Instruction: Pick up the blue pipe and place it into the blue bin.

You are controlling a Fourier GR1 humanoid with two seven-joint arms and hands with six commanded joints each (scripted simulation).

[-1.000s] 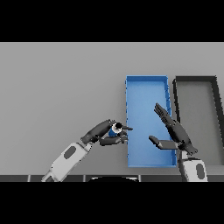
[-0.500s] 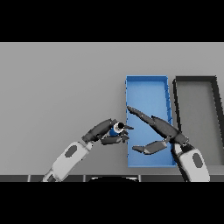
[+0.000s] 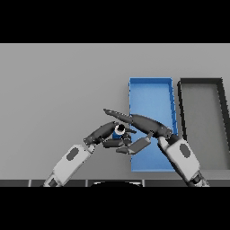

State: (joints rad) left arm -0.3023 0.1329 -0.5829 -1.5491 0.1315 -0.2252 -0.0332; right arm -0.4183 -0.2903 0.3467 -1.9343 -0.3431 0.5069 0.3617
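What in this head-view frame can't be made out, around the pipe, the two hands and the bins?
- Small blue pipe: only its ring end shows; the left hand fingers wrap the rest.
- Right hand: touching the pipe or just beside it cannot be told, since the hands overlap.
- Blue rectangular bin: near right corner hidden by the right forearm.
- Dark grey bin: near end covered by the right forearm.

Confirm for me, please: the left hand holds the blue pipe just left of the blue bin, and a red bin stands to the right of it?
One thing is wrong: the head view shows the bin on the right is black, not red. The left hand does hold the pipe just left of the blue bin.
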